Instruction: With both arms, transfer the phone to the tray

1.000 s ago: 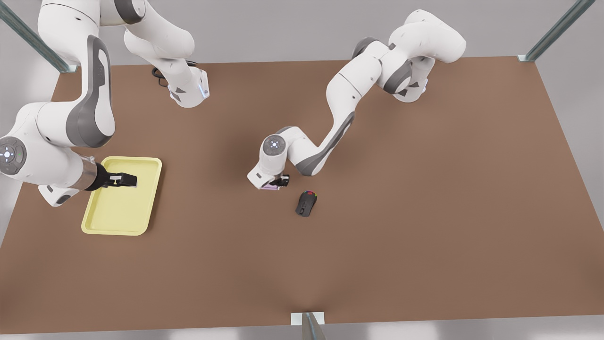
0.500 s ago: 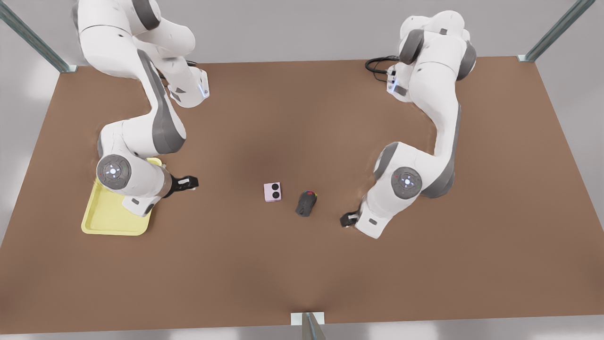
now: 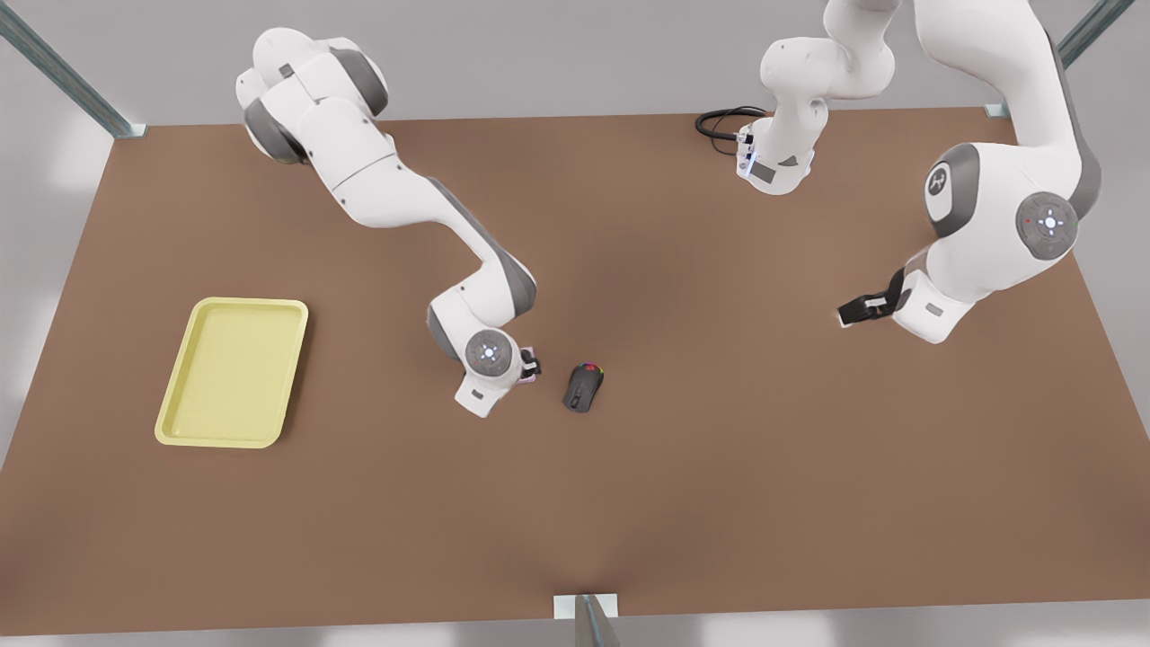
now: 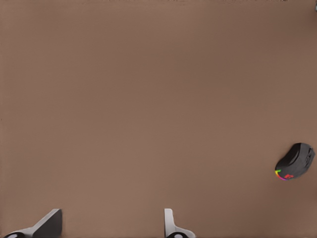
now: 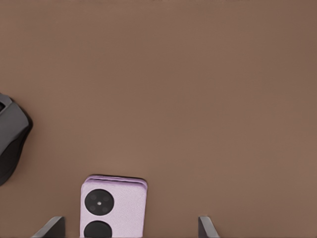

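The phone point(image 3: 531, 364) is largely hidden in the front view by the wrist of the arm reaching in from the front view's left, so that only a thin pink sliver is seen at the black fingers there. In the right wrist view the phone point(image 5: 114, 207) is shown lying flat on the brown table point(image 3: 719, 467), its lower edge cut off by the frame, its two black circles facing up, between the two widely parted fingertips point(image 5: 49, 227) without being touched by either. The right gripper point(image 3: 530, 365) is thus placed directly over the phone, spread wide and holding nothing. A black computer mouse point(image 3: 583, 387) is seen just beside the phone toward the front view's right, and is partly cut off in the right wrist view point(image 5: 11, 141). The left gripper point(image 3: 858, 308) is held above bare table well apart at the front view's right; in the left wrist view its fingertips point(image 4: 171, 225) are seen spread apart and empty, with the mouse point(image 4: 294, 161) far off. The pale yellow tray point(image 3: 202, 431) lies empty at the front view's left, well apart from the phone.
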Motion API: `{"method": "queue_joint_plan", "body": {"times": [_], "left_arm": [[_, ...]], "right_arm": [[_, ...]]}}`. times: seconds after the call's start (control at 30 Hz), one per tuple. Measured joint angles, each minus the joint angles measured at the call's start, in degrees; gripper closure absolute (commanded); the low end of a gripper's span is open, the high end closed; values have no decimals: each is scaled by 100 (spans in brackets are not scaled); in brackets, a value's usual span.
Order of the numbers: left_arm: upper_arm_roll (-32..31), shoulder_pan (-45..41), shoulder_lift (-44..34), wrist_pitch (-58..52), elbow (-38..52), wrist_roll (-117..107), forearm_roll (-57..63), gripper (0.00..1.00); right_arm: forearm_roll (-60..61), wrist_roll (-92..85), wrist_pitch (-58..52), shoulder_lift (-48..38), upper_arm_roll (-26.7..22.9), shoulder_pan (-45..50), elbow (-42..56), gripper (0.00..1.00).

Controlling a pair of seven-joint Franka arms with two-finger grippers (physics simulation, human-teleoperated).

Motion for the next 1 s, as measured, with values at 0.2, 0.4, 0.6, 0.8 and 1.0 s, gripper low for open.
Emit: {"method": "queue_joint_plan", "body": {"times": [0.2,0.4,0.6,0.8,1.0], "left_arm": [[-2,-77,50,200,99,522,233,0],[-49,-133,183,348,99,885,331,0],[-51,-120,177,410,79,1145,333,0],[-43,-151,171,461,114,1332,220,0],[-14,-129,279,548,175,1466,210,0]], "right_arm": [[-10,765,532,-38,82,161,-284,0],[0,1109,560,1,106,109,-418,0],[-14,1194,600,24,106,128,-610,0],[-24,1055,735,68,110,135,-698,0],[-32,870,1004,92,98,97,-952,0]]}}
